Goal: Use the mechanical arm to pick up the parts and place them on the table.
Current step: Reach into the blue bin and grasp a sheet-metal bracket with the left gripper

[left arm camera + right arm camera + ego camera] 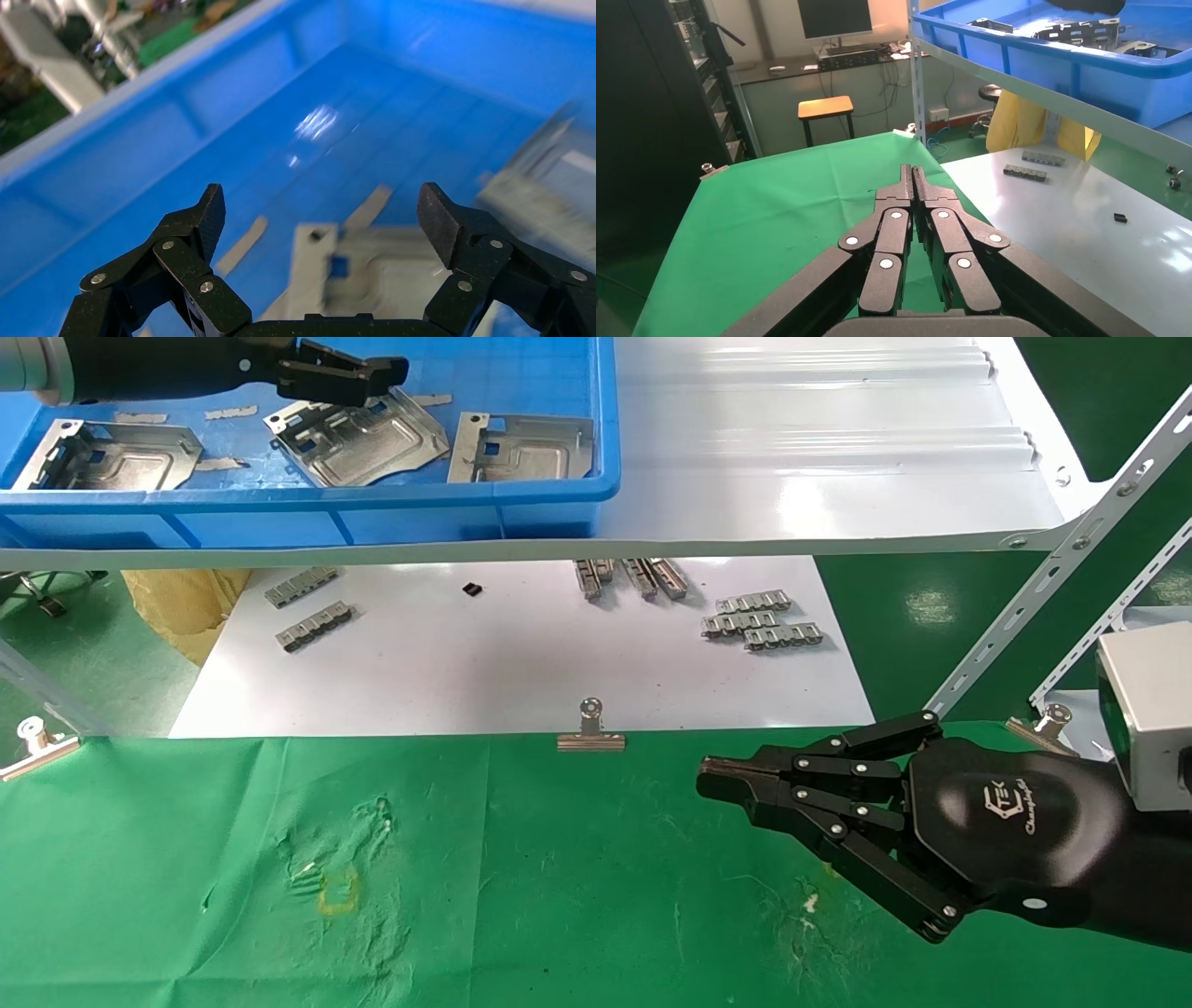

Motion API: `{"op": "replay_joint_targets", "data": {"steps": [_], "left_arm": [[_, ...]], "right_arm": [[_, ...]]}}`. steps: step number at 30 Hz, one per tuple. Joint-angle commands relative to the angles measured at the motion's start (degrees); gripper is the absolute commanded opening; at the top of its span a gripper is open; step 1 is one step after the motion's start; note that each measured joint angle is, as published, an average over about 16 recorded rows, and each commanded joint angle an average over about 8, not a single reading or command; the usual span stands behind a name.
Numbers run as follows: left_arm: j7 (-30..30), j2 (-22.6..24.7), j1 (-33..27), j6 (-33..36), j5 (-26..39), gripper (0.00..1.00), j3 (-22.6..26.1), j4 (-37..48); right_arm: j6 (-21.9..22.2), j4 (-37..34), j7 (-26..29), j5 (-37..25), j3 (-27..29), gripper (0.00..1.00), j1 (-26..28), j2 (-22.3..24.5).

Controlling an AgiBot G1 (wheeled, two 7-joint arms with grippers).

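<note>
The left black end effector [377, 374] is inside the blue plastic bin [521, 491] on the shelf, its fingers [204, 217] spread wide above the silver-grey stamped sheet-metal plates [358, 435], holding none of them. The right black end effector [712, 780] hovers over the green wrinkled fabric worktop [521, 896], fingers pressed together, holding nothing.

A blue bin [391, 519] sits on a white shelf [838, 458]; below, ridged metal strips [759, 619] lie scattered on a glossy white sheet [521, 663] — a silver binder clip [590, 728] grips its near edge.
</note>
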Motion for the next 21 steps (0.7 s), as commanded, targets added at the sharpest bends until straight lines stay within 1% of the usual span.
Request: {"op": "replay_joint_targets", "data": {"steps": [1,7,13,21], "left_arm": [[-0.2,1.3,-1.5,-1.5,1.9,0.00,1.1,3.1],[-0.4,2.2,-3.4,-1.5,3.8,0.00,2.5,7.3],[0.1,1.7,-4.5,-0.3,4.6,0.00,3.0,9.3],[0.4,0.7,-4.5,0.8,5.3,0.00,3.5,11.0]], "right_arm": [[0.0,0.0,0.0,0.0,0.0,1.00,0.0,0.0],[0.0,0.0,0.0,0.0,0.0,1.00,0.0,0.0],[0.0,0.0,0.0,0.0,0.0,1.00,0.0,0.0],[0.0,0.0,0.0,0.0,0.0,1.00,0.0,0.0]]}}
